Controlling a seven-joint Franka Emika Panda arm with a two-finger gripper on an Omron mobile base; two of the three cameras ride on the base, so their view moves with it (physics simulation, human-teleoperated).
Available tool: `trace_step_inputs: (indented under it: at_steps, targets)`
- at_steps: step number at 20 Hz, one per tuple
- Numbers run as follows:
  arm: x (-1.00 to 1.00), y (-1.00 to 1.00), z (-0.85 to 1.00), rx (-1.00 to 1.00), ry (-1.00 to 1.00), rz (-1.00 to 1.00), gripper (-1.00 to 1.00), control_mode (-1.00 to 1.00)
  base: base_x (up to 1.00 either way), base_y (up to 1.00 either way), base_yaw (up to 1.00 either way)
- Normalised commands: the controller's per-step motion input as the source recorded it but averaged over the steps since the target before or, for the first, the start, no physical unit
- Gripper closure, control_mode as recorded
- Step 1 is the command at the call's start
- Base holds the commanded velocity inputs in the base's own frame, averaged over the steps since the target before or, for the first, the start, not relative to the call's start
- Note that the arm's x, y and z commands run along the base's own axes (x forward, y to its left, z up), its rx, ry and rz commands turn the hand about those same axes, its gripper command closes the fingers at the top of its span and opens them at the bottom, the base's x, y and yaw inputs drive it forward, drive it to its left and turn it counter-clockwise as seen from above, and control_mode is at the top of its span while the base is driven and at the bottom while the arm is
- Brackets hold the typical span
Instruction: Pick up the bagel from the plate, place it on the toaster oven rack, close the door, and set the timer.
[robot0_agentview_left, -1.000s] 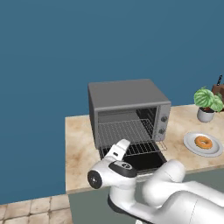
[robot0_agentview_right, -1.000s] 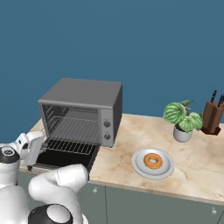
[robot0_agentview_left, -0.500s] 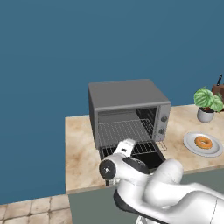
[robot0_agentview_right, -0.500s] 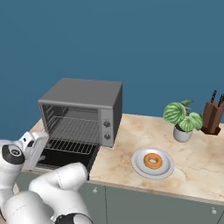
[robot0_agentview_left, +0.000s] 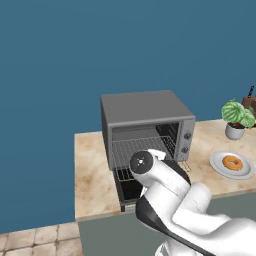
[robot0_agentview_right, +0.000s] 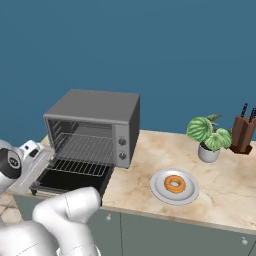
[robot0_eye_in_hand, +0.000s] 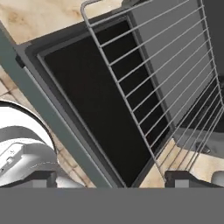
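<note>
One small orange-brown bagel (robot0_agentview_right: 175, 183) lies untouched on the round white plate (robot0_agentview_right: 159, 189), right of the grey boxy toaster oven (robot0_agentview_right: 95, 110), whose dark-glass door (robot0_eye_in_hand: 94, 98) hangs open with wire rack (robot0_eye_in_hand: 168, 83) drawn out for loading; gripper (robot0_eye_in_hand: 111, 181) jaws wide, empty.

The toaster oven (robot0_agentview_left: 145, 125) stands on the bench (robot0_agentview_left: 92, 170), its door (robot0_agentview_left: 131, 184) folded down in front and the rack (robot0_agentview_left: 140, 150) drawn partway out of the cavity. The white arm covers much of the door. To the oven's right, the bagel (robot0_agentview_left: 232, 162) lies on the plate (robot0_agentview_left: 220, 167); a potted plant (robot0_agentview_left: 238, 119) stands behind the plate.
</note>
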Motion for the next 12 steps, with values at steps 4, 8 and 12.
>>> trace_step_inputs:
  at_steps: [4,8,12]
  targets:
    - [-0.66,-0.16,1.00,0.11,0.00,-0.03,-1.00,-1.00,0.00,0.00,0.00]
    - [-0.43,-0.57,0.99,0.16,0.00,-0.10,-1.00,-1.00,0.00,0.00,0.00]
    - [-0.11,-0.84,0.86,0.21,0.00,-0.13,-1.00,-1.00,0.00,0.00,0.00]
